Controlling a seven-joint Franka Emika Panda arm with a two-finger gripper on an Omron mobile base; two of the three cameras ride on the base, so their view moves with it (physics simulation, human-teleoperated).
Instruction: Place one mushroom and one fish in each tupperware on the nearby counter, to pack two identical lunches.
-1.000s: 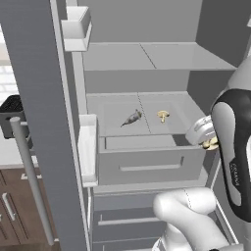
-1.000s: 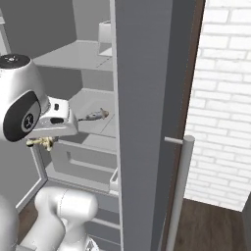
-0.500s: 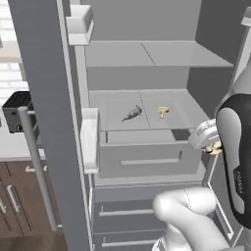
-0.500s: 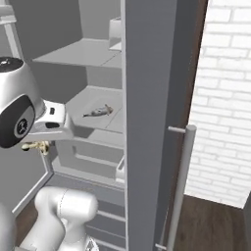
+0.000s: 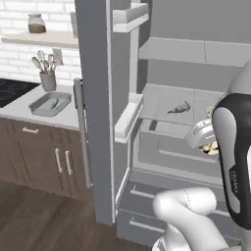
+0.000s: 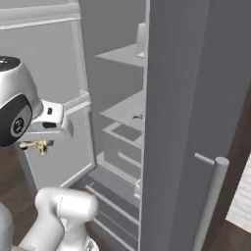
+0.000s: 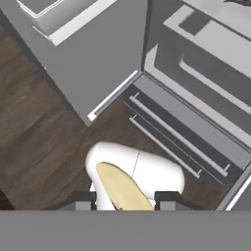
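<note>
Left base view first
Gripper: the gripper (image 5: 210, 145) sits low beside the arm's dark forearm, in front of the open fridge, fingers well apart, holding a small tan-yellow mushroom (image 5: 212, 147).
Fish: one fish (image 5: 179, 108) lies flat on the fridge shelf (image 5: 162, 100), well apart from the gripper.
Tupperware: a grey tupperware (image 5: 49, 104) stands on the counter (image 5: 19, 105) to the left, beyond the fridge door (image 5: 95, 98); something slender lies in it, too small to name.

Right base view
Gripper: the gripper (image 6: 38, 145) hangs under the white hand with the mushroom (image 6: 39, 146) pinched between its tips.
Shelf: a dark speck on the fridge shelf (image 6: 125, 110) may be the fish; I cannot tell.

Hand view
Mushroom: a pale yellow shape (image 7: 122, 188) fills the gap between the two dark finger tips (image 7: 81, 200), so the hold looks centred.
Floor: dark wood floor (image 7: 44, 132) and the fridge drawers (image 7: 186, 135) lie below.

Handling, as a judgement
Mushroom: likely light and soft, with a round cap that could roll or squeeze out; a gentle pinch across the cap or where cap meets stem seems safest.
Fish: probably slippery and tapered; best taken across its thicker middle, not the pointed ends.
Risk: a small item could drop during the carry to the tupperware.
</note>
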